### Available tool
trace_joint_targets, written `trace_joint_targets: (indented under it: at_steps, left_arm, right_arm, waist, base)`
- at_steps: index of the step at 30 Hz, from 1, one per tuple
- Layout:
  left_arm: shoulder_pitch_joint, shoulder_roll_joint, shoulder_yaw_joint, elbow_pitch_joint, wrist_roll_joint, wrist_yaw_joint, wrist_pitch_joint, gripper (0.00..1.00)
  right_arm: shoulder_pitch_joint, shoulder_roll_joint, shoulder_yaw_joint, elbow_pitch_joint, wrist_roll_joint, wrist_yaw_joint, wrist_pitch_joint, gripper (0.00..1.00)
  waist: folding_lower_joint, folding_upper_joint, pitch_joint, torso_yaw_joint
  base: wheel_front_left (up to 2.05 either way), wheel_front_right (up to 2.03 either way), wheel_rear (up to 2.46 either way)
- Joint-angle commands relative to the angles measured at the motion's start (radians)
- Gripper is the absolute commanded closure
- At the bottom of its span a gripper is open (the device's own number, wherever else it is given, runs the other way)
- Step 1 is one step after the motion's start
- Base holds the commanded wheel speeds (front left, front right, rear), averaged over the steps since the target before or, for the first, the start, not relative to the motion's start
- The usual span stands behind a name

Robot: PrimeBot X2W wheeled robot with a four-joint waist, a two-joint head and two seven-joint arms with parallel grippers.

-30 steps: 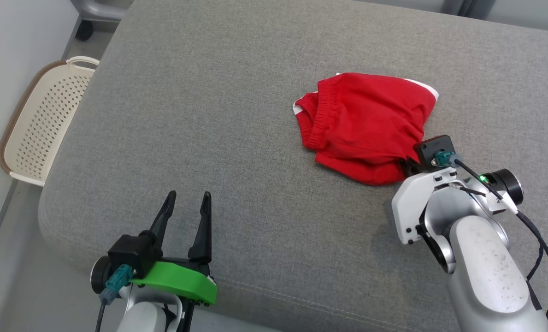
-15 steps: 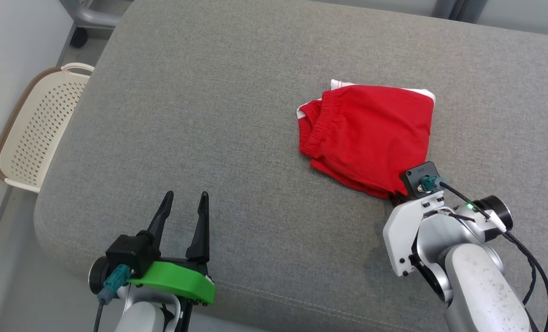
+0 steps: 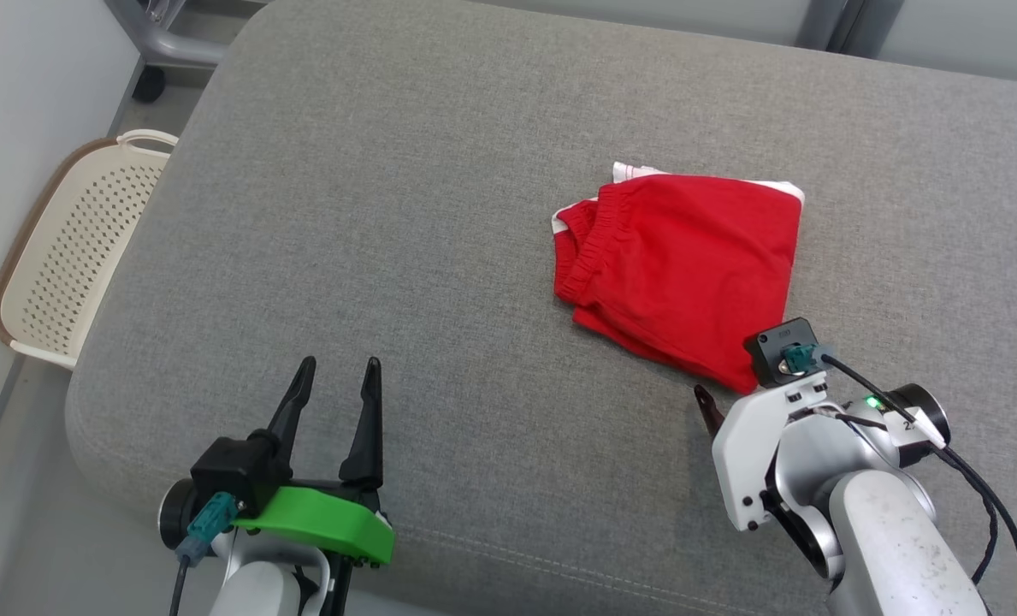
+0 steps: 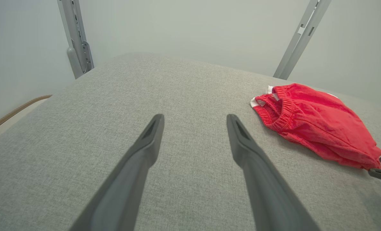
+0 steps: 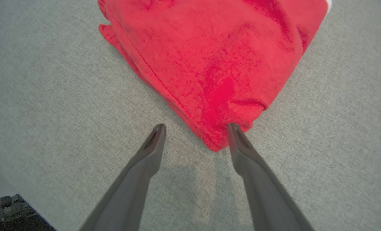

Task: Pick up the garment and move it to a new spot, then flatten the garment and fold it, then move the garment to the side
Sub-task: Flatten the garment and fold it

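Nearest me, at about 7 o'clock in the head view, the left gripper (image 3: 338, 362) hangs over the front edge of the grey cushion (image 3: 440, 214). Its fingers (image 4: 144, 150) stand apart with only bare fabric between them.

Over at 5 o'clock, the right gripper (image 5: 195, 125) sits low over the cushion, pointing toward 11 o'clock. Its fingers (image 5: 249, 166) are spread as well and grip nothing. In my right wrist view the near corner of the red shorts (image 3: 688, 265) lies between the two tips, close against the one on that view's right. I cannot tell whether that tip touches the cloth.

From that corner the shorts run on toward 11 o'clock, lying folded and fairly flat on the right half of the cushion, at roughly 2 o'clock from the left gripper. The gathered elastic waistband (image 3: 589, 239) faces 9 o'clock, and a strip of white trim (image 3: 629, 170) shows along the far edge.

Off the cushion at 9 o'clock, a cream perforated basket (image 3: 80, 231) with a brown rim rests on the floor. Beyond it, near 11 o'clock, I see a grey metal frame (image 3: 174, 47) on a black caster (image 3: 147, 84).
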Motion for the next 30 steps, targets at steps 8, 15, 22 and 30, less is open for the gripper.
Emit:
trace_joint_targets:
  at_steps: [8,15,22,30]
  left_arm:
    - [0.032,0.019,0.021,-0.002,-0.003,0.011,-0.003,0.00]
    - [0.062,0.035,0.042,-0.010,-0.012,0.027,-0.002,0.00]
    - [0.083,0.049,0.048,-0.022,-0.016,0.037,0.005,0.00]
    - [0.107,0.060,0.042,-0.033,-0.023,0.044,0.015,0.00]
  right_arm:
    - [0.073,-0.033,-0.002,-0.135,0.047,-0.001,-0.087,0.00]
    - [0.123,-0.031,-0.058,-0.172,0.033,-0.001,-0.315,0.00]
    - [0.151,0.000,-0.162,-0.141,-0.011,-0.001,-0.507,0.00]
    - [0.152,0.007,-0.224,-0.042,0.035,-0.001,-0.561,0.00]
  waist:
    - [0.0000,0.0000,-0.052,-0.028]
    - [0.0000,0.0000,-0.095,-0.062]
    - [0.0000,0.0000,-0.122,-0.085]
    - [0.0000,0.0000,-0.147,-0.099]
  base:
    - [0.00,0.00,0.00]
    - [0.00,0.00,0.00]
    - [0.00,0.00,0.00]
    - [0.00,0.00,0.00]
